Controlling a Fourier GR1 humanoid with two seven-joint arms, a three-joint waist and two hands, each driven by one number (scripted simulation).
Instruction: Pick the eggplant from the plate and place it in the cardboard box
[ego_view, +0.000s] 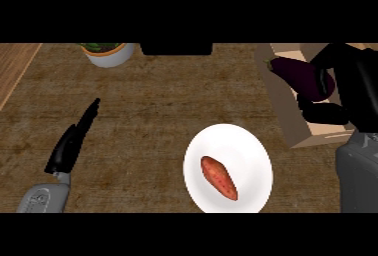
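Head view: pick done. Right hand (353, 80) curled round eggplant (297, 75), off plate (229, 141), held over cardboard box (319, 136). Remaining: lower & release. Left hand (69, 146) relaxed, fingers straight, at view's left.

Dark purple eggplant (295, 74), white plate (238, 140), orange-red sweet potato (219, 178), tan cardboard box (322, 134), mottled brown counter (162, 100).
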